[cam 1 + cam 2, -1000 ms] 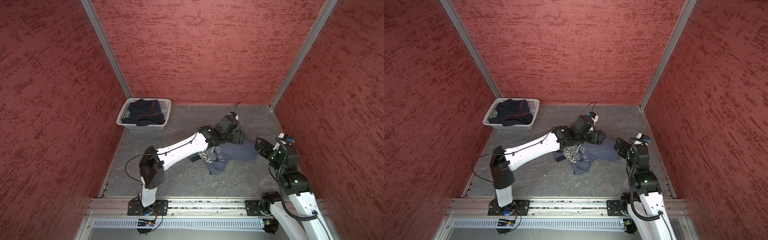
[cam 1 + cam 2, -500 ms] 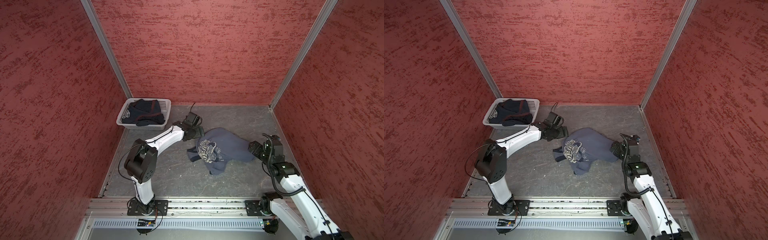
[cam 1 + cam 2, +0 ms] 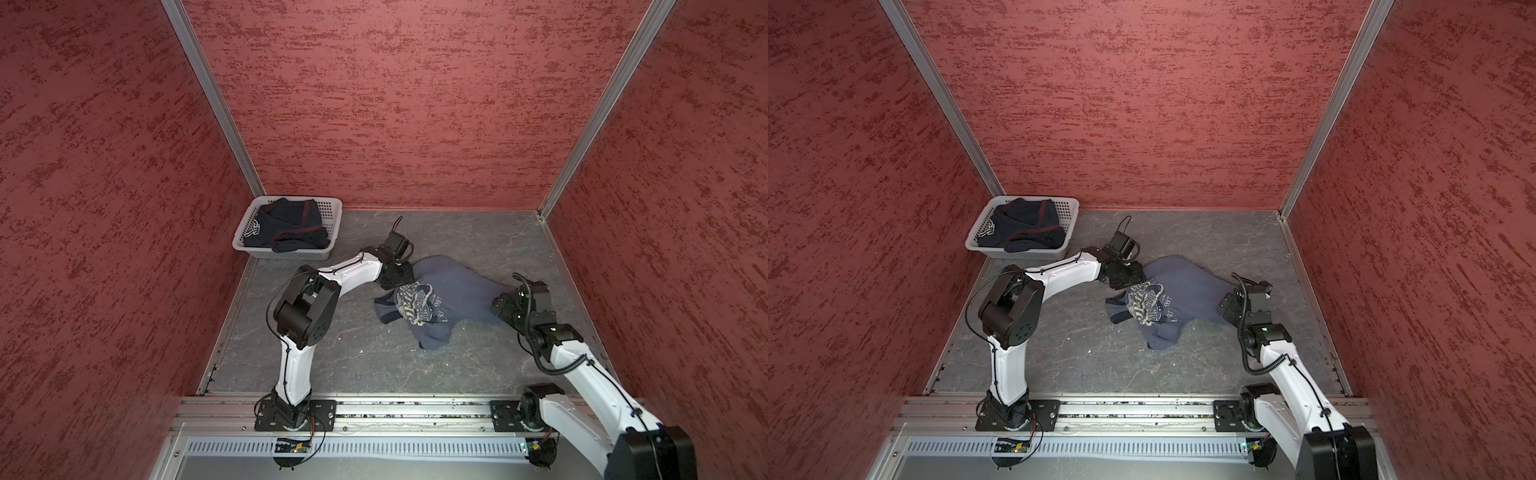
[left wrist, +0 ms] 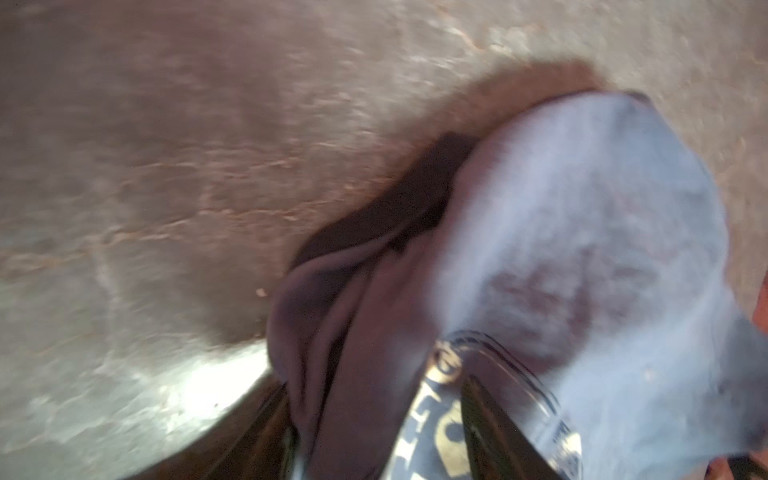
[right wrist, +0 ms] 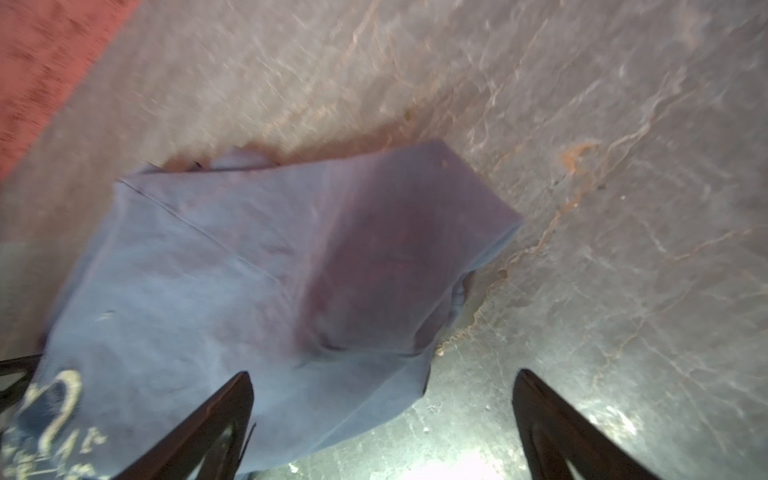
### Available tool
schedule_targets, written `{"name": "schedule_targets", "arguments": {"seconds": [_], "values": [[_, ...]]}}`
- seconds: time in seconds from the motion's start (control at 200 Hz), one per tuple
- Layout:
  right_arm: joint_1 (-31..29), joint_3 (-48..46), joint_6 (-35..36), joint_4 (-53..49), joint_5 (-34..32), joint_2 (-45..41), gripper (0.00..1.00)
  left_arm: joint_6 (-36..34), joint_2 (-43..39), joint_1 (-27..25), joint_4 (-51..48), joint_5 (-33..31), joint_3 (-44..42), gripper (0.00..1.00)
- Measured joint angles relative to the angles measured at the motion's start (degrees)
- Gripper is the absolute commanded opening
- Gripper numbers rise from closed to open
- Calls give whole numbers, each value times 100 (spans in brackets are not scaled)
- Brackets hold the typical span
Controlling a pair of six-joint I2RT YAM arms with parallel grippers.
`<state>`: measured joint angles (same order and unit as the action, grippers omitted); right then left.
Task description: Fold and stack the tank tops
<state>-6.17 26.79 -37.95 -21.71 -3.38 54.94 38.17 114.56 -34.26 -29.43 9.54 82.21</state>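
Left gripper (image 4: 374, 411) straddled a bunched fold of the slate-blue tank top (image 3: 453, 286), jaws partly apart; whether it gripped could not be told. Right gripper (image 5: 384, 376) gaped wide at the hem, holding nothing.

Top views sharp, evenly lit; wrist views motion-blurred, glary.

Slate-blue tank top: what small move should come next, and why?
Probably lower the right tool and close it on the edge of the slate-blue tank top. It lies crumpled on the table; the right tool's jaws stand open astride that edge, and the left tool sits at the opposite side with cloth bunched at it, so both could spread it.
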Motion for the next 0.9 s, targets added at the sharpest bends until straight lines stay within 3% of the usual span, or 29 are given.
{"name": "schedule_targets", "arguments": {"seconds": [0.12,0.311,0.426,0.661,0.801,0.902], "values": [[0,0,63,295,109,415,76,17,13,-22,98,131,0,29],[0,76,348,540,208,839,24,39,20,-15,229,212,0,4],[0,485,544,492,227,1071,3,-13,-50,7,271,190,7,0],[0,2706,1104,-136,52,1250,0,-485,-848,337,-146,-236,1176,0],[-4,4168,1368,-219,-72,1047,0,-914,-2194,514,157,-656,1622,0],[-17,4419,1416,-133,-50,525,0,-1130,-3499,321,809,-837,1023,0]]}}
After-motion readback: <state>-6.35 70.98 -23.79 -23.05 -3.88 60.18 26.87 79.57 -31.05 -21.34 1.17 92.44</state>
